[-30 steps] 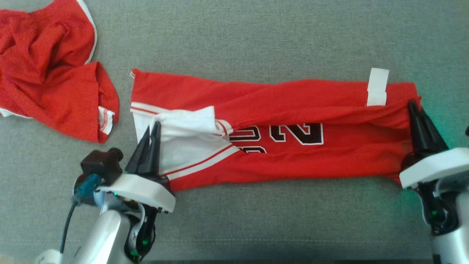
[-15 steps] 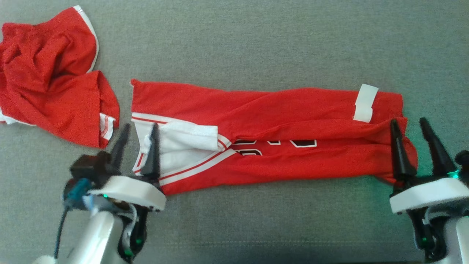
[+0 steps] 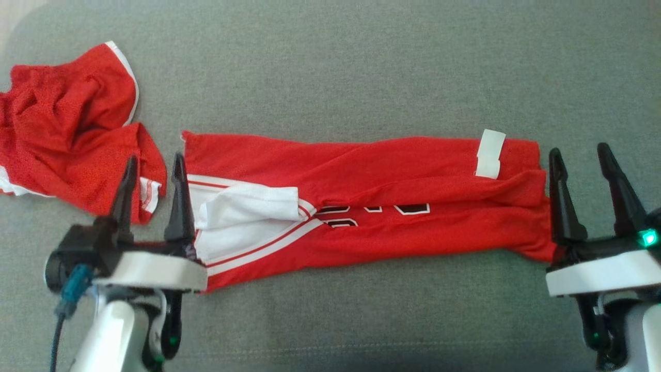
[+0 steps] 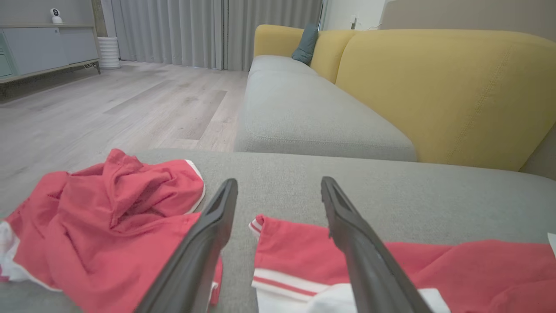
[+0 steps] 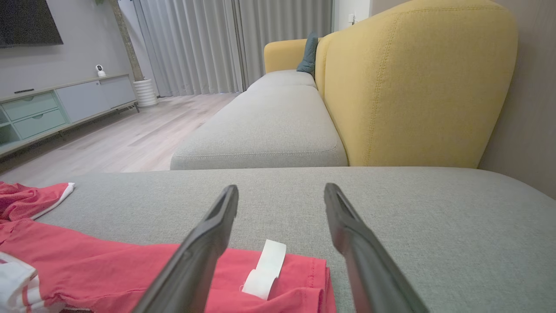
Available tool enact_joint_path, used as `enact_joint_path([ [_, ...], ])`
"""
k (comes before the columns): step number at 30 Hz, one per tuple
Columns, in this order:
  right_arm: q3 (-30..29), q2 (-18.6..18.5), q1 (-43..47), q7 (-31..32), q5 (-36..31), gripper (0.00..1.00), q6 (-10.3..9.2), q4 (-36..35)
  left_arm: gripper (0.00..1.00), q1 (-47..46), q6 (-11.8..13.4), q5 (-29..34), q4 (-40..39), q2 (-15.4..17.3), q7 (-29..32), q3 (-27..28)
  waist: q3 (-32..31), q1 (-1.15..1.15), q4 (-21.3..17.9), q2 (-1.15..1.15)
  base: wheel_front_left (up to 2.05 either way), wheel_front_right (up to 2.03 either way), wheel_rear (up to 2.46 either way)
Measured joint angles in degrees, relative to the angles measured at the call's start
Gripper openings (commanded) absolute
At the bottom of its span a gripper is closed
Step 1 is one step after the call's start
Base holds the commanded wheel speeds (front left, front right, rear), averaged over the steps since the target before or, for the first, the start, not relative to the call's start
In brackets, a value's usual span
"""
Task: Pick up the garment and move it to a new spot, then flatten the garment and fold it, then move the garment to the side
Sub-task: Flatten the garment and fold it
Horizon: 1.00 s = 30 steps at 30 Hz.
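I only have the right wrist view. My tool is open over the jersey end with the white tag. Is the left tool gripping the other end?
Observer: No. The left tool is open at the jersey's white-trimmed end, gripping nothing.
Operator: How does the jersey lie overall?
Observer: In the head view it is a long band, with its upper layer folded down over the top half of the black numbers.
Operator: Anything past that far end?
Observer: A second red garment lies crumpled beside it, with a narrow strip of grey cushion between them.
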Motion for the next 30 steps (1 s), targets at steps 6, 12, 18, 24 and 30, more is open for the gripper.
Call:
enact_joint_path([
  [6,0.0,0.4,1.0,0.8,0.0,1.0,0.0,-0.5,1.0,2.2,0.5,0.1,0.0,0.4,0.2,-0.3,-0.6,0.0,-0.2,0.0,0.0,0.0,0.0],
  [12,0.0,0.5,1.5,0.8,0.0,1.0,0.0,-0.5,1.0,2.2,0.6,0.4,0.0,0.8,0.6,-0.5,-0.6,0.0,-0.4,0.0,0.0,0.0,0.0],
  [18,-0.1,0.8,1.5,1.3,0.0,1.0,0.0,-0.5,1.0,2.2,0.8,0.4,0.0,0.9,0.7,-1.1,-0.4,0.0,-0.4,0.0,0.0,0.0,0.0],
  [24,-0.4,0.8,1.2,3.2,0.5,1.0,0.0,2.0,1.0,1.8,0.8,0.4,-0.4,0.9,0.7,-1.7,1.1,0.0,0.1,0.0,0.0,0.0,0.0],
  [30,-1.9,-0.2,-4.3,4.4,1.5,1.0,0.0,9.1,1.0,-2.0,0.5,0.8,-0.7,0.7,0.7,-2.5,4.4,0.0,0.9,0.0,0.0,0.0,0.0],
])
